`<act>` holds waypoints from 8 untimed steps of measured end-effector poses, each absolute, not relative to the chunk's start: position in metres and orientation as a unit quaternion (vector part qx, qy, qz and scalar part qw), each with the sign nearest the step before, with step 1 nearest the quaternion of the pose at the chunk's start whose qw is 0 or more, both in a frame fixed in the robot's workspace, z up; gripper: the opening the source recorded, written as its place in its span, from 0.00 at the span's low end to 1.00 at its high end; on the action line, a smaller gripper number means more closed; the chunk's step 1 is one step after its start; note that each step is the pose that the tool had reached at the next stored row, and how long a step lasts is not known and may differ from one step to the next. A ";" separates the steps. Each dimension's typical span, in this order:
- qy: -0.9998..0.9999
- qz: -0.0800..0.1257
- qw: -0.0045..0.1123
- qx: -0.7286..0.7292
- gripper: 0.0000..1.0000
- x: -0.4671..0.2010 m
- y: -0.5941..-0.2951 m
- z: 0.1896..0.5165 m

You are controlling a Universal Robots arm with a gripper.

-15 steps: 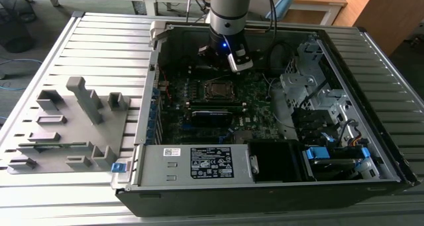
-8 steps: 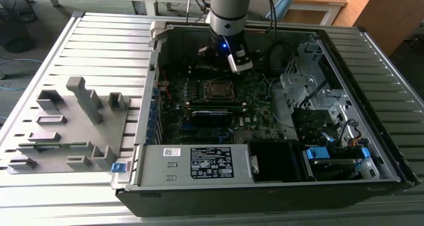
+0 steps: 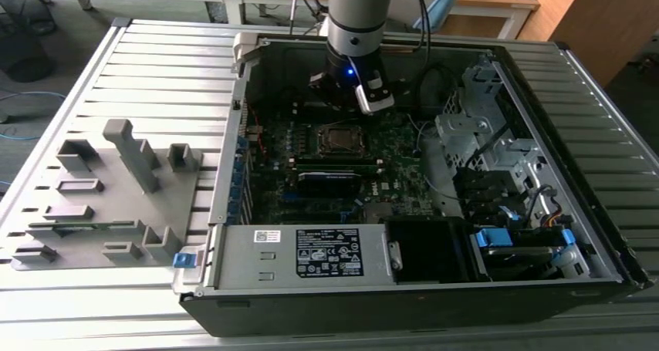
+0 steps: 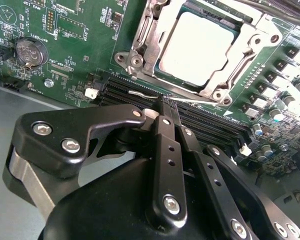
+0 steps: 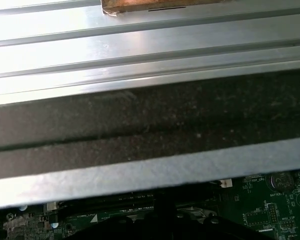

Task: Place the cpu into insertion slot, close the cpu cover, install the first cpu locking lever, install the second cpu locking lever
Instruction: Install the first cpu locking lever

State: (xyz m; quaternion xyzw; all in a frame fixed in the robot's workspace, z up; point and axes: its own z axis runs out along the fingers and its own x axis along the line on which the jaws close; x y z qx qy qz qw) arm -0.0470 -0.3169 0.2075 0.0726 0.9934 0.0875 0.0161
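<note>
- Exterior view: open computer case (image 3: 412, 312) on slatted table (image 3: 154, 73), arm reaching in over one wall.
- Motherboard (image 3: 397, 162) flat on case floor.
- Gripper (image 4: 166, 102), second wrist view: jaws clenched together, nothing seen between, tips over black memory slots (image 4: 210, 120) just beside socket.
- Cpu cover (image 4: 262, 30) down, framing chip.
- Insertion slot (image 3: 338, 139) toward board edge nearest arm.
- Cpu (image 4: 197, 47) seated inside slot.

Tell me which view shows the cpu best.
The second wrist view: the cpu sits close up, its silver top framed by the cover. In the exterior view the cpu is a small distant square. The first wrist view faces the case wall.
</note>
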 end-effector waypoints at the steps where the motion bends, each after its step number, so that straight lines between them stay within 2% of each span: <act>1: 0.993 0.088 0.016 0.073 0.10 -0.047 -0.317 0.207; 8: 0.993 0.087 0.016 0.073 0.10 -0.047 -0.317 0.205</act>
